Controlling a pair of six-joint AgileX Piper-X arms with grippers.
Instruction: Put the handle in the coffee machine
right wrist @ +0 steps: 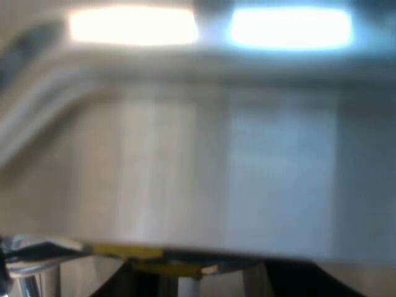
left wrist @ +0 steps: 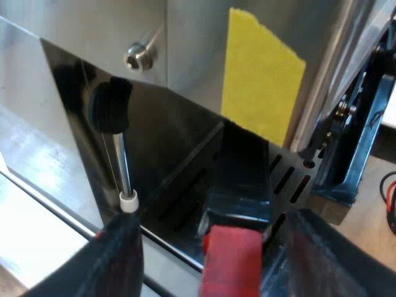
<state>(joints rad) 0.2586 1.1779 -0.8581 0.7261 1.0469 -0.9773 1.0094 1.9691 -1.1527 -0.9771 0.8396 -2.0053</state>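
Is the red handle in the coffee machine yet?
Seemingly in: the handle reaches under the coffee machine's front, over the slotted tray. Whether locked, cannot tell: its metal end is hidden.

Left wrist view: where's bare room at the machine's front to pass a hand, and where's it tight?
Free: the slotted tray between the steam wand and the dark handle, and the pale surface beside the wand. Crowded: between the left tool's open fingers, where the handle's red end sits.

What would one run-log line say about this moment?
left gripper: open around dark red-ended handle | handle: over slotted drip tray, at front of steel espresso machine | locked: cannot tell
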